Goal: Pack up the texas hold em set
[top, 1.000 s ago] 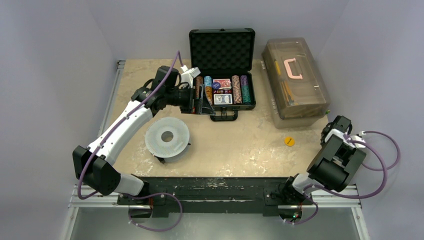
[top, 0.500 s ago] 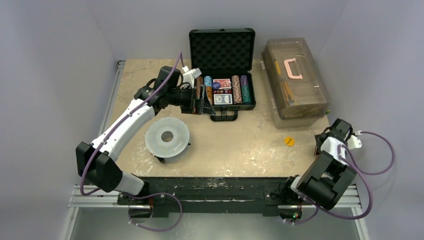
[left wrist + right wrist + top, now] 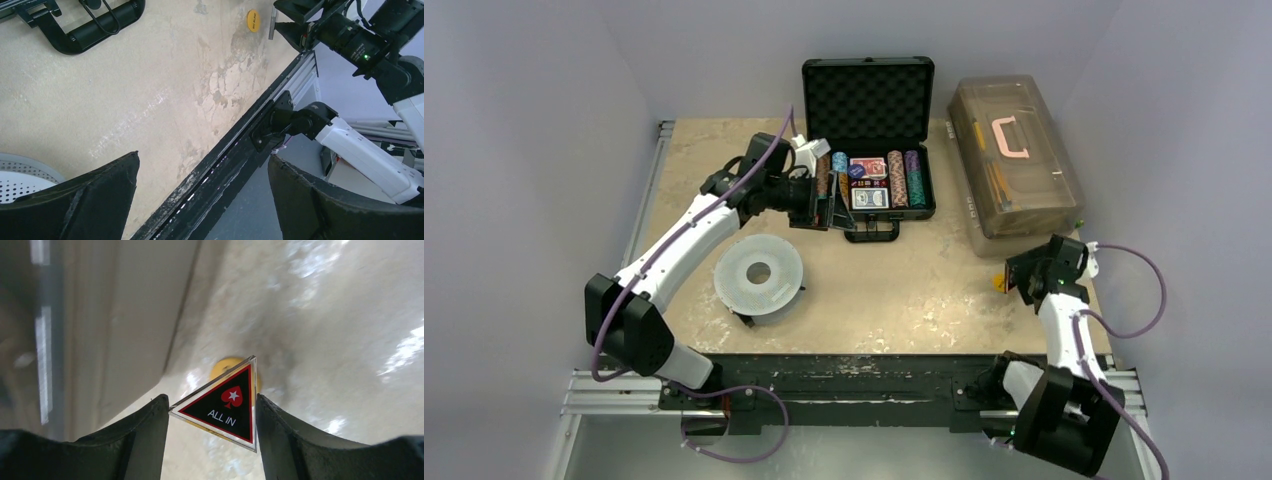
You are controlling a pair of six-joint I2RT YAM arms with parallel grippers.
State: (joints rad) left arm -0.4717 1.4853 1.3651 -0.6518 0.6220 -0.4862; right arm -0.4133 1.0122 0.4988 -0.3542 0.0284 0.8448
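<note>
Beige tabletop point(image 3: 904, 290), open black briefcase point(image 3: 869, 100), triangular plaque point(image 3: 225, 407) gripped

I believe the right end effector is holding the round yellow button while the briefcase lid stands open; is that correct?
Not quite. The right end effector holds a black triangular ALL IN marker, as the right wrist view shows. The round yellow button lies loose on the table, partly hidden behind the marker. The briefcase lid does stand open.
</note>
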